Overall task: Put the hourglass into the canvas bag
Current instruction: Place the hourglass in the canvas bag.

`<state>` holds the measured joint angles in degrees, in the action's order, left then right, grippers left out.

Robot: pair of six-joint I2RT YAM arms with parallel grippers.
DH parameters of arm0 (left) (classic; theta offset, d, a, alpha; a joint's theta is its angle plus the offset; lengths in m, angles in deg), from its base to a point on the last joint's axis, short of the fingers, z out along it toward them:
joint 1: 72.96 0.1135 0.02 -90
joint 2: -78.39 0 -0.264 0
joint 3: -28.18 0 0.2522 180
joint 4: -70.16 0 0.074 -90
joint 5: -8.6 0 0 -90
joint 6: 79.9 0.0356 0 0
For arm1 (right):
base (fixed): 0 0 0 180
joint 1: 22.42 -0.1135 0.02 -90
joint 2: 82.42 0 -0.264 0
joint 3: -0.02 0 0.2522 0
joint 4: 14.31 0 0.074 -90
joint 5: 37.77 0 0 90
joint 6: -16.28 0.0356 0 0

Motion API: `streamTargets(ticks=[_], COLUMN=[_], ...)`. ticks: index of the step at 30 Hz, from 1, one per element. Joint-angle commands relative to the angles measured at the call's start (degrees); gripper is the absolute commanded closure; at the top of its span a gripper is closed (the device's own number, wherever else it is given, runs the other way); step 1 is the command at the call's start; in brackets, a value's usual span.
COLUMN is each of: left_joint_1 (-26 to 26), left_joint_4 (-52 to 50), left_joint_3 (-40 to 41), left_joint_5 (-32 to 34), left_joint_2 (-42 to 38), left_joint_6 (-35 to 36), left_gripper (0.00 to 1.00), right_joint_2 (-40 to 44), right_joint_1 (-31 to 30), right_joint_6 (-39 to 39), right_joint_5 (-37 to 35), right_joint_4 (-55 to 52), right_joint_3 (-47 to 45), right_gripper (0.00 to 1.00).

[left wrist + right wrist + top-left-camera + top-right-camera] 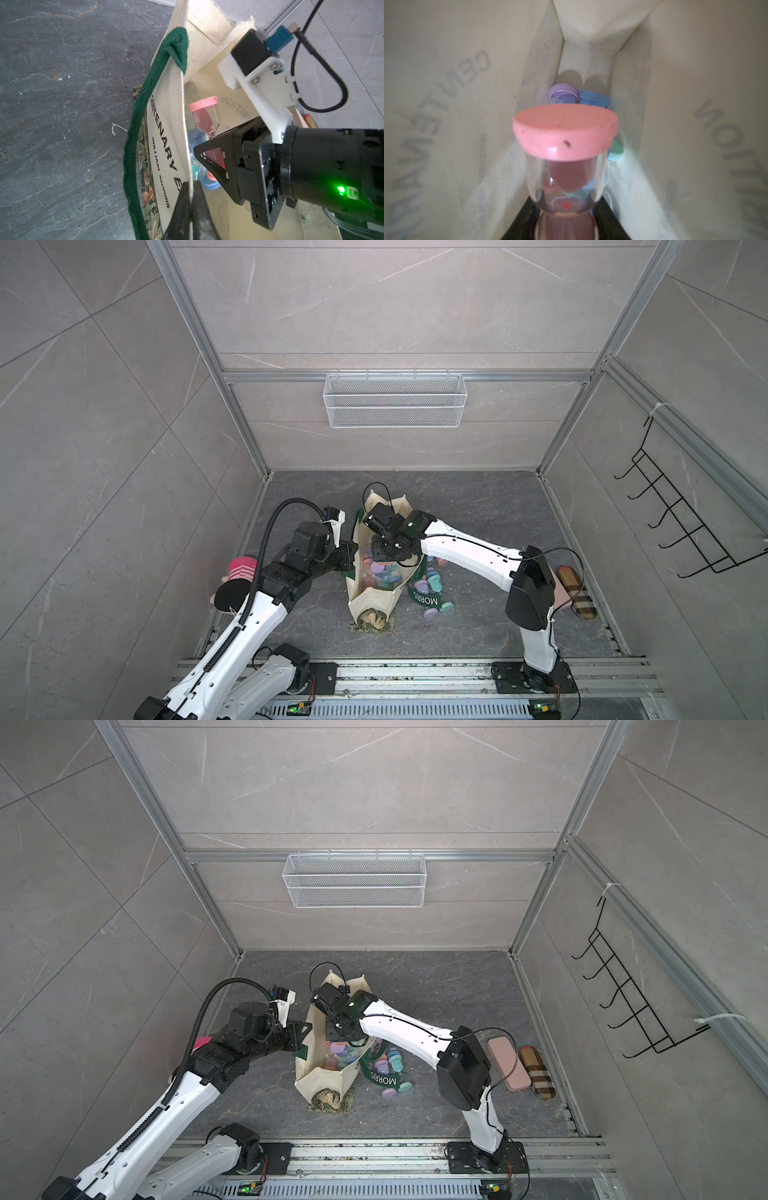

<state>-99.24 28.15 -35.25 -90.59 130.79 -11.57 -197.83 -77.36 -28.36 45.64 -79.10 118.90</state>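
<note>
A: State of the right gripper (209,160)?
B: Closed on the pink hourglass (204,116) at its rear bulb, both well inside the canvas bag (166,128). The long axis ran crosswise to the jaws. The pink cap pointed sideways, toward the wrist camera's side; at the bag's bottom a purple hourglass (562,96) and a blue hourglass (593,99) lay.
A: And the left gripper (190,187)?
B: Pinched shut on the bag's left rim, holding the mouth open. The right arm was nearer; likely only the release was left.
A: Lettering?
B: The outer panel read "WILLIAM MORRIS", with "ENTENARY" partly cut off. The green strap (428,600) on the right read "MORRIS". Spare hourglasses (432,577) lay outside, right of the bag.
</note>
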Motion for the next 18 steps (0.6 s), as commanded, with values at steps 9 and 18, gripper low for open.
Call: streamTargets(ticks=[9, 18], left_joint_1=[-0.3, -0.3], left_joint_4=[1.6, 1.7], left_joint_3=[-0.3, -0.3], left_joint_5=[-1.1, -1.2], left_joint_2=[-1.4, -1.3], left_joint_6=[0.8, 0.8], left_gripper=[1.0, 1.0], right_joint_2=[-1.6, 0.2], right_joint_1=[0.5, 0.2], right_joint_6=[1.0, -0.9], right_joint_5=[0.1, 0.0], right_joint_4=[-2.2, -3.3], right_joint_3=[1.4, 2.8], right_gripper=[0.74, 0.5])
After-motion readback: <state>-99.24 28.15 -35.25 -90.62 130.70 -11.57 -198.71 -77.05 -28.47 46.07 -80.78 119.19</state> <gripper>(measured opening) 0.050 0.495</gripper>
